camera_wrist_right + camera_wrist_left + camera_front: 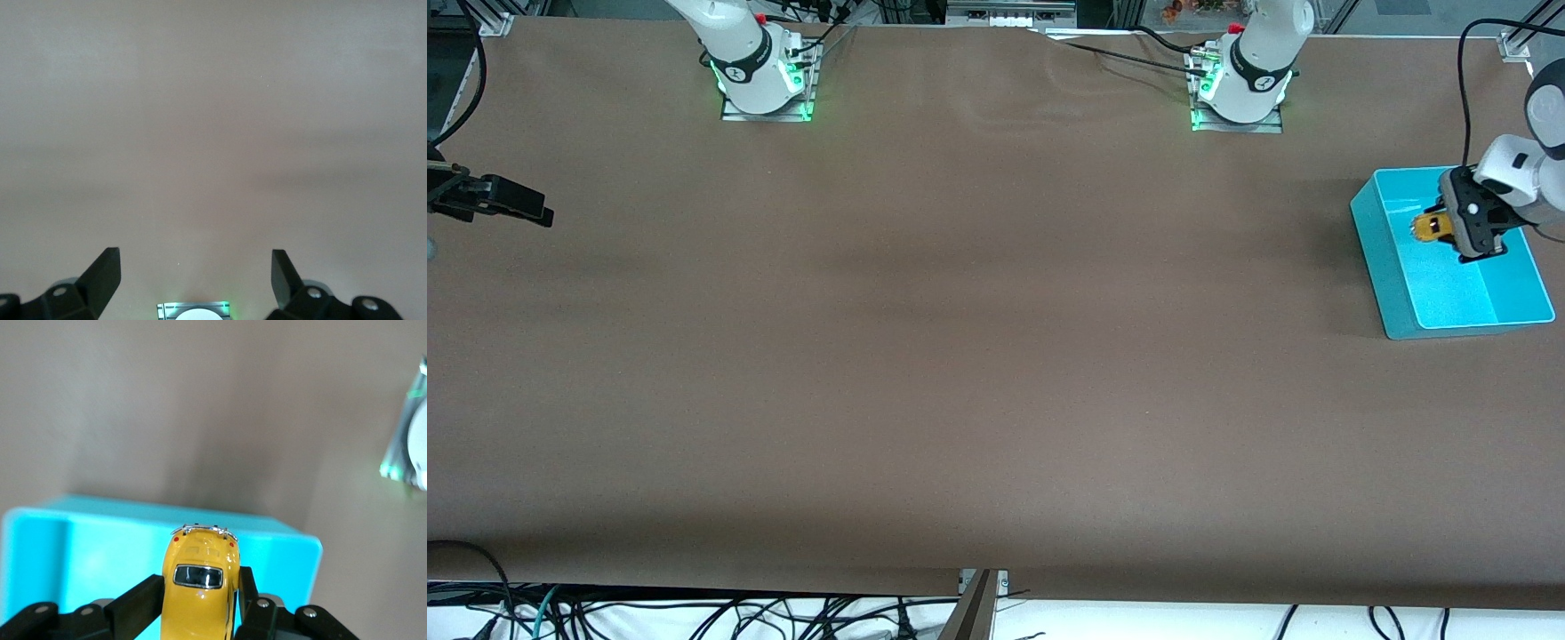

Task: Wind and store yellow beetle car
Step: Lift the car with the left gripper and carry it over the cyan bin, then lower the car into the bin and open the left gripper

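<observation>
One small glossy yellow beetle-shaped toy car is in sight, clamped between the two black fingers of the left end effector at the right edge of the front view. It hangs over the one turquoise plastic bin, a rectangular open box on the brown tabletop. In the left wrist view the car sits low in the centre of the frame, dark window facing the camera, a finger pressed to each side, above the bin. The right end effector, at the left edge of the front view, waits with its two fingers spread wide, holding nothing.
</observation>
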`<control>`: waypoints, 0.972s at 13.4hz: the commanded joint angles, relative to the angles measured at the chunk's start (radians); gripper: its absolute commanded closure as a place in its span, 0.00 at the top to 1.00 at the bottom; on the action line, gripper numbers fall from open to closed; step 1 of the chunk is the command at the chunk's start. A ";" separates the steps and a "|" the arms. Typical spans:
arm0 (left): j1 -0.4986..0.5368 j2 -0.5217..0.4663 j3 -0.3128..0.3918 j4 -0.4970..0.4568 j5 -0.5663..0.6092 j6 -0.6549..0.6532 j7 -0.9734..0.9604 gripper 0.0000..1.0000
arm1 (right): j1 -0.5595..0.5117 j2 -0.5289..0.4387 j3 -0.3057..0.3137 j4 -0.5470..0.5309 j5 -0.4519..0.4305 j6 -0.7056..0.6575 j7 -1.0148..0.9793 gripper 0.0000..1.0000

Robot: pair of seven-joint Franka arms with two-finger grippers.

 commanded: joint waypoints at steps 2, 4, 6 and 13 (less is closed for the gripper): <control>0.019 -0.021 0.114 -0.152 0.088 0.120 0.056 0.00 | 0.000 -0.010 -0.001 -0.007 0.000 0.000 -0.005 1.00; 0.049 -0.012 0.140 -0.228 0.088 0.249 0.111 0.00 | 0.000 -0.010 -0.001 -0.007 -0.002 0.000 -0.005 1.00; 0.059 0.025 0.140 -0.246 0.088 0.304 0.114 0.00 | 0.000 -0.010 -0.001 -0.007 -0.003 0.000 -0.005 1.00; 0.062 0.183 0.140 -0.236 0.075 0.456 0.116 0.00 | 0.000 -0.010 -0.001 -0.007 -0.002 0.000 -0.005 1.00</control>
